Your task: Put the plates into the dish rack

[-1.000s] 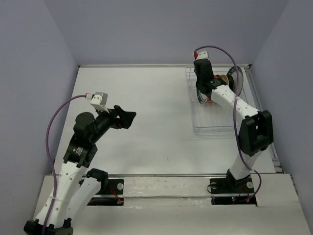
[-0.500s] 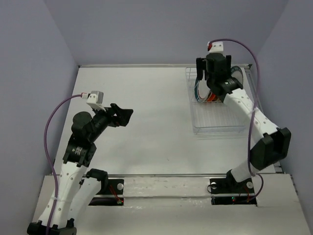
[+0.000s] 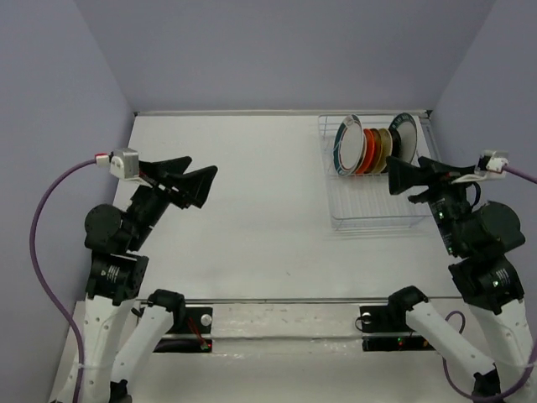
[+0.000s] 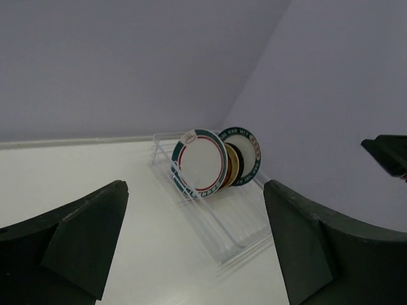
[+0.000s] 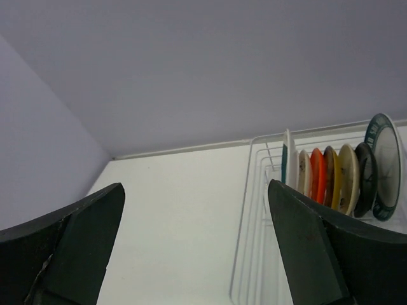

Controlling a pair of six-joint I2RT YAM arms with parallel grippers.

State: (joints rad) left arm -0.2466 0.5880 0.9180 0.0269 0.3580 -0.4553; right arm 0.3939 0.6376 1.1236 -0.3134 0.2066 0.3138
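Lilac walls ring a white table; plates stand in the rack, both jaws gape empty. One careless swing could topple them.

Plain lavender walls (evenly lit) enclose a white table.

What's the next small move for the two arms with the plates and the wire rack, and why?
Probably none beyond parking both arms: the small round plates stand upright in a row in the white wire dish rack, no plate shows outside it, and the left gripper and right gripper are open and empty.
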